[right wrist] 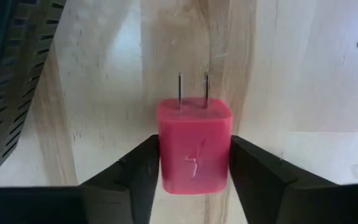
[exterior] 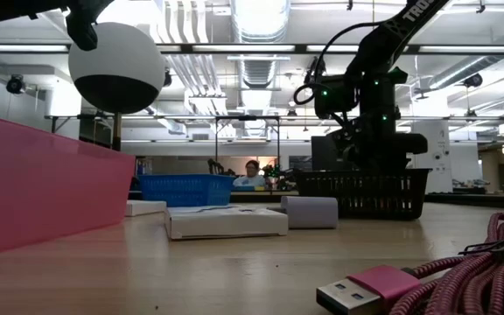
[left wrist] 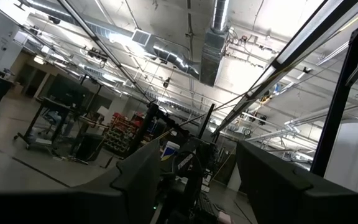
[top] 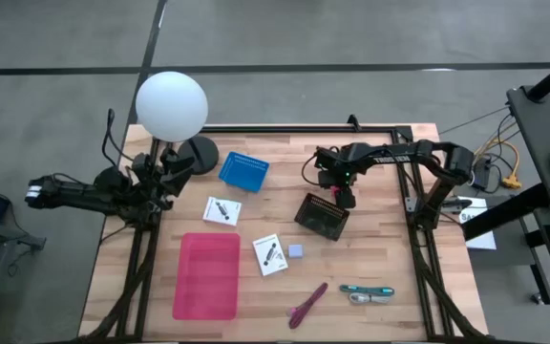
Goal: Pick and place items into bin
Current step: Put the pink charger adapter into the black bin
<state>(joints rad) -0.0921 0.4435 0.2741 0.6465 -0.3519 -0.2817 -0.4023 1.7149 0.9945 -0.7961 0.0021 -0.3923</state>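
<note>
Pink plug (right wrist: 195,152), a small wall charger w/ two metal prongs sticking out, is pinched between my right claw (right wrist: 194,163) fingers (right wrist: 137,171); claw closed snug on both its sides. Wood table (right wrist: 303,74) under it, plug still resting on the surface, and the black mesh bin (right wrist: 8,81) sits just beside, at the edge of my wrist view. From above, my right claw (top: 343,190) hangs at the back edge of that black bin (top: 322,216), mid-table, right of center.

My left claw (left wrist: 197,186) is parked at the table's left edge, pointing up into the room; fingers apart, nothing between them. From above the left arm (top: 94,194) lies by the white ball lamp (top: 171,104).

Other stuff on table:
- blue basket (top: 243,172), back center, apart from the black bin
- pink tray (top: 208,275), front left
- white card (top: 222,210) w/ black mark, between blue basket & pink tray
- 2nd white card (top: 270,254), just right of tray
- pale-blue cube (top: 296,252), just beside that 2nd card
- magenta cable (top: 307,304), front center, USB end (exterior: 370,288) seen close in low view
- teal tool (top: 368,291), front right, near cable

Low view: a person (exterior: 252,173) far back in the room, beyond the blue basket (exterior: 187,188).
</note>
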